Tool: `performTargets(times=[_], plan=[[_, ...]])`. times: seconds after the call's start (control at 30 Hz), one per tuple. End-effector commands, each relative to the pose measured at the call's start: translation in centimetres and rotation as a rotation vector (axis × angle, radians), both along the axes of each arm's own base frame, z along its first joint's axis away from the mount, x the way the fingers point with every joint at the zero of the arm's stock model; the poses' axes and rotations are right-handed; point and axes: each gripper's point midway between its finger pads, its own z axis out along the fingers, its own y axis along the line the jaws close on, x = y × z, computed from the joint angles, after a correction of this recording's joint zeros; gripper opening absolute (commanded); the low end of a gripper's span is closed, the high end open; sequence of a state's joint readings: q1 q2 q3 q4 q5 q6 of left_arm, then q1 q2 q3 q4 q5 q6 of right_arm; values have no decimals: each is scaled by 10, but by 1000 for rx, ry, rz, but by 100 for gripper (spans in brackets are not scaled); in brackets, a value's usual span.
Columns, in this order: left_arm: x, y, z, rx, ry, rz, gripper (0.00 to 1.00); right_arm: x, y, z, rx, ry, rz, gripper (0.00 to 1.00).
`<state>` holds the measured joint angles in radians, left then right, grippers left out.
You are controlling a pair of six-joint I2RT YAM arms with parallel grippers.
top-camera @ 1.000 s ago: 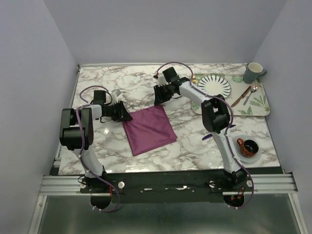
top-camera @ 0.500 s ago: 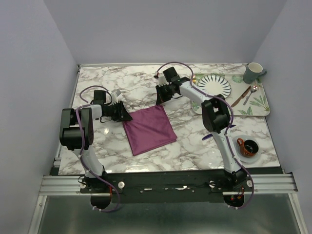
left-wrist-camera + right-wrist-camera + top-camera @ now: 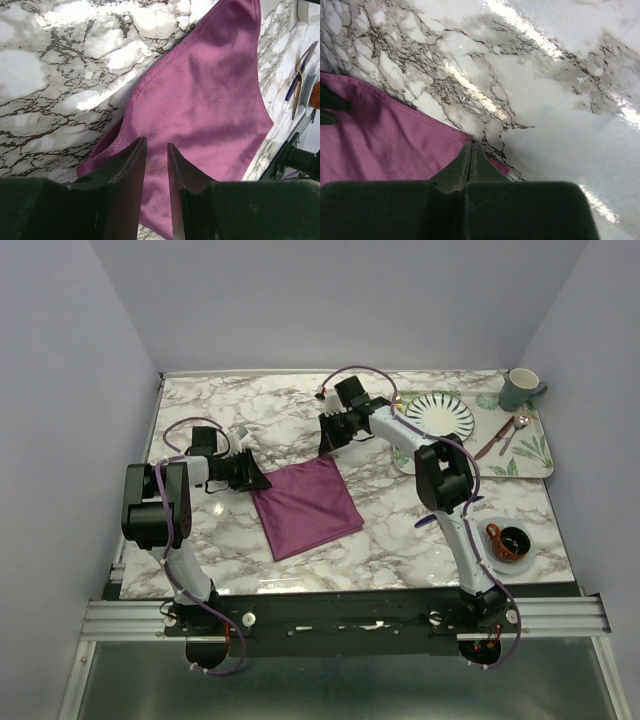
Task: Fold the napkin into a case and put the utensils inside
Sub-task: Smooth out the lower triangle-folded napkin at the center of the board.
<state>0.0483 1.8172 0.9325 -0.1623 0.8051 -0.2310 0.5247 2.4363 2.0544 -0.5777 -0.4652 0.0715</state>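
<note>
Evidently the first fold is already made: the napkin lies flat on the marble surface, right jaws clenched on its far corner, left jaws released astride its left corner, the right ones about to let go too.

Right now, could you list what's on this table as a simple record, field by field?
napkin: purple, lying flat mid-table, not yet a case
left tool: open, over the napkin's left corner
right tool: shut, at the napkin's far corner; grip on the cloth unclear
tray: far right, with plate, mug and utensils
cup: red, near right
</note>
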Motion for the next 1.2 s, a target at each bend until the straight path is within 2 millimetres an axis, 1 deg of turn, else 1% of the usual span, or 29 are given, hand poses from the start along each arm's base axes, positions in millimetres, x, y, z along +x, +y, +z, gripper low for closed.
performTargets(times=[0.0, 0.13, 0.23, 0.27, 0.3, 0.33, 0.4, 0.43, 0.47, 0.5, 0.53, 0.57, 0.6, 0.67, 0.7, 0.73, 0.77, 0.8, 0.83, 0.87, 0.93, 0.97, 1.07, 1.17], plan=[[-8, 1, 2, 11, -1, -1, 37, -4, 10, 39, 68, -39, 30, 1], [-9, 2, 5, 18, -8, 4, 39, -8, 11, 44, 82, -31, 40, 1], [-8, 2, 8, 16, -20, 4, 45, -10, 12, 47, 92, -27, 52, 1], [-7, 3, 10, 15, -27, 2, 45, -12, 12, 49, 95, -26, 59, 3], [-6, 2, 13, 17, -35, -2, 45, -14, 10, 47, 83, -14, 60, 11], [-3, 2, 20, 19, -49, -8, 46, -16, 8, 47, 72, -15, 63, 29], [0, 4, 27, 47, -96, -44, 46, -19, 0, 53, 41, -16, 55, 42], [3, 6, 36, 66, -118, -59, 47, -20, -5, 55, 32, -17, 54, 52], [5, 8, 39, 85, -130, -73, 47, -22, -9, 59, 31, -14, 52, 54], [8, 10, 42, 115, -168, -107, 47, -30, -13, 66, 39, 1, 58, 55], [11, 13, 46, 139, -166, -113, 47, -32, -19, 68, 42, 12, 50, 63], [11, 12, 47, 163, -183, -147, 46, -36, -22, 72, 49, 21, 54, 65], [13, 12, 48, 185, -203, -174, 46, -44, -28, 74, 45, 41, 52, 65], [14, 15, 45, 259, -224, -244, 45, -52, -37, 75, 44, 64, 50, 66], [13, 8, 43, 283, -229, -284, 45, -60, -41, 74, 42, 91, 53, 66], [11, 7, 39, 310, -229, -331, 44, -70, -48, 71, 34, 119, 54, 66], [11, 9, 35, 344, -226, -346, 42, -76, -52, 69, 29, 138, 53, 66], [8, 4, 32, 358, -223, -373, 41, -82, -55, 67, 28, 158, 53, 66], [4, 5, 27, 371, -209, -392, 41, -97, -64, 56, 4, 215, 51, 66], [3, 6, 24, 397, -211, -413, 40, -103, -68, 57, 4, 224, 49, 66], [-2, 4, 18, 416, -204, -436, 40, -115, -76, 49, -10, 251, 49, 66], [-4, 4, 15, 421, -200, -444, 40, -125, -81, 44, -21, 274, 49, 66], [-8, 2, 12, 414, -192, -447, 40, -137, -90, 32, -42, 307, 43, 66], [-11, -1, 10, 401, -181, -446, 40, -142, -88, 29, -31, 323, 41, 65]])
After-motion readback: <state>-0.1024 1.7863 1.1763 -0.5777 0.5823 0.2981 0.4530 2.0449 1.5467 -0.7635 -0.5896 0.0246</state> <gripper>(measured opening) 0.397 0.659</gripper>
